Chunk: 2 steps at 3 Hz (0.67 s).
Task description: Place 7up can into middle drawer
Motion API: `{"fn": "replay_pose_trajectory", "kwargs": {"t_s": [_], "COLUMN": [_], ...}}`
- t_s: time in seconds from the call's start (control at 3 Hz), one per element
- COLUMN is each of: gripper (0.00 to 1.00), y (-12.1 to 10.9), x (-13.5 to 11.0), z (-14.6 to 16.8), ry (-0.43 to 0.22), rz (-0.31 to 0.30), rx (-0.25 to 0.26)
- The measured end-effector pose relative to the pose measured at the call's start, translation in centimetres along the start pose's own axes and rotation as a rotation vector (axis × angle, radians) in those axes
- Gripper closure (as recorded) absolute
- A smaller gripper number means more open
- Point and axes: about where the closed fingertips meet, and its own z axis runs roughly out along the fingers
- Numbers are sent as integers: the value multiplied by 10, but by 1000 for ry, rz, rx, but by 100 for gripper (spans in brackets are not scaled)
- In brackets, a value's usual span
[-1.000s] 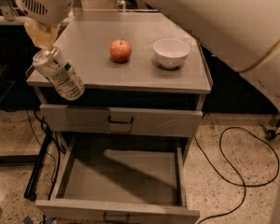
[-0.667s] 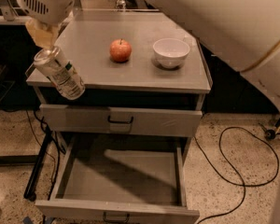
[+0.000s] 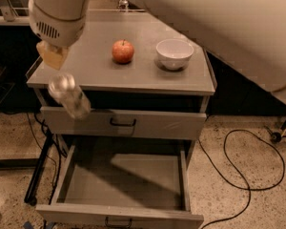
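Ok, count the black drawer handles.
2: one on the closed drawer front, one on the open middle drawer. None seem hidden; gripper upper left, above the 7up can.

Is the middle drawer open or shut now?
Open: the middle drawer is pulled out, its tray bare. The claw is above the 7up can outside it, higher up.

Grey cabinet top [image 3: 90, 73]: red apple [image 3: 123, 51] and white bowl [image 3: 174, 54], side by side, apart. Gripper [image 3: 56, 66] at its left front edge, above 7up can [image 3: 70, 97].
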Motion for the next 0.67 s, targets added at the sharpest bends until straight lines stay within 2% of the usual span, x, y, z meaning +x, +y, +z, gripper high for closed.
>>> {"fn": "replay_pose_trajectory", "kwargs": {"t_s": [0.67], "gripper": [100], "y": [35], "x": [42], "z": [50], "ry": [-9], "rz": [73], "rx": [-64]}}
